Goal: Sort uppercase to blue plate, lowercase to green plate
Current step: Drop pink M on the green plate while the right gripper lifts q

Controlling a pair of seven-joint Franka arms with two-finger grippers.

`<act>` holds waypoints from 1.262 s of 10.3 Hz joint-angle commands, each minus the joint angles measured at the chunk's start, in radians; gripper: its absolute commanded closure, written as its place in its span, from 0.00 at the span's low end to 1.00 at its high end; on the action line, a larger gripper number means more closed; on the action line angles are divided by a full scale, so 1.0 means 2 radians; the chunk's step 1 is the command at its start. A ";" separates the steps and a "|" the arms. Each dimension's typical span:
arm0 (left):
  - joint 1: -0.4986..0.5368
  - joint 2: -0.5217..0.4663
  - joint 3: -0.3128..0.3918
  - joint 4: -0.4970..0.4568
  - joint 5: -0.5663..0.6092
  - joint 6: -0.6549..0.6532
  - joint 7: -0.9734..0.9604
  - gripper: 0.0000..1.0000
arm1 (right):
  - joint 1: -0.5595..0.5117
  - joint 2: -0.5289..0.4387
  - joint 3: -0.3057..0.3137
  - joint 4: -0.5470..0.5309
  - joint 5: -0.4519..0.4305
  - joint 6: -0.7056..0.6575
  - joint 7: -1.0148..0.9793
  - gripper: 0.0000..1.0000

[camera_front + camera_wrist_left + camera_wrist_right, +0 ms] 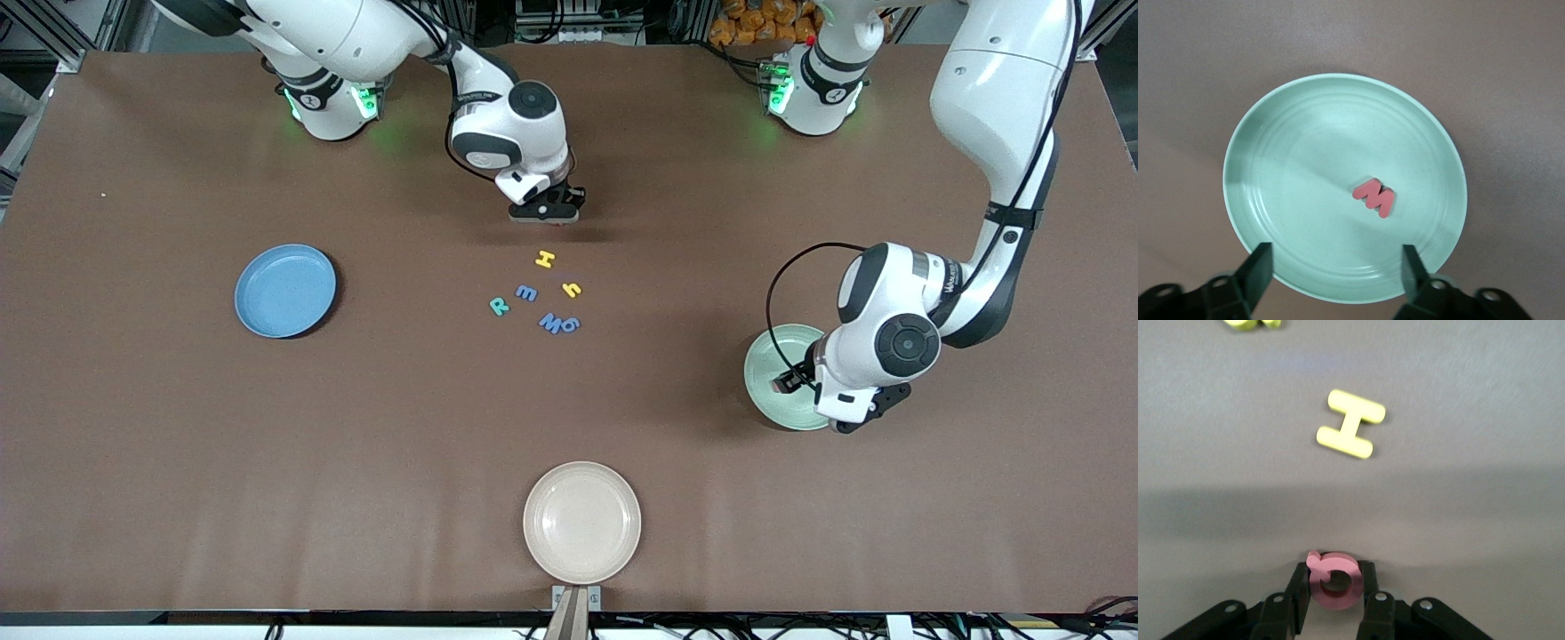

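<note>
Your right gripper [1331,597] is pinching the light, squashy red Q [1331,581] across its ring; left gripper [1336,270], fingers spread, is hovering over the green plate [1271,153].

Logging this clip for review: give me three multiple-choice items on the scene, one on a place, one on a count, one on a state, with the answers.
1. Where does the red w lie?
A. in the green plate
B. in the blue plate
C. on the bare table

2. How many letters lie loose on the table between the blue and green plates?
A. three
B. six
C. eight

3. What is the right tool doing?
A. standing open, holding nothing
B. gripping the red Q
C. gripping the yellow H

Answers:
1 A, the left wrist view shows it in the plate under the open left tool.
2 B, the front view shows six.
3 B, the fingers clamp the Q.
</note>
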 commanded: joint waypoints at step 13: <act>-0.153 0.031 -0.005 0.026 0.042 0.032 -0.132 0.00 | -0.073 -0.200 -0.195 0.012 0.227 -0.246 -0.723 0.88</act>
